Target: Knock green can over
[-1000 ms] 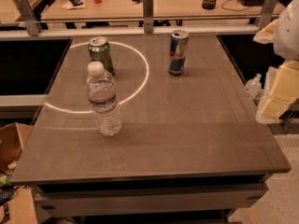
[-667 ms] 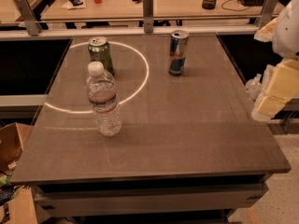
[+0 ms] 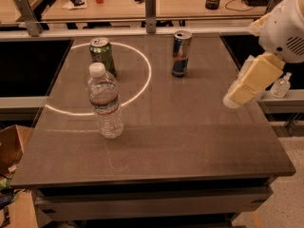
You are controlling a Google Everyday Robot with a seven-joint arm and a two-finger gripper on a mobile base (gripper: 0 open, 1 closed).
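1. The green can (image 3: 102, 56) stands upright in the upper left of the frame, on the table (image 3: 190, 141)
2. A water bottle (image 3: 105, 103) stands just below it; a slim blue can (image 3: 181, 53) is at upper centre
3. The gripper (image 3: 236, 94) hangs at the right edge, well apart; it is wide open

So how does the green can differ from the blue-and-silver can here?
The green can is short and standard-width; the blue-and-silver can is taller and slimmer. The green can stands inside the white light ring, just behind the water bottle; the blue-and-silver can stands outside it, nearer the gripper, which hovers over the table's right edge. Both stand upright on the table, untouched.
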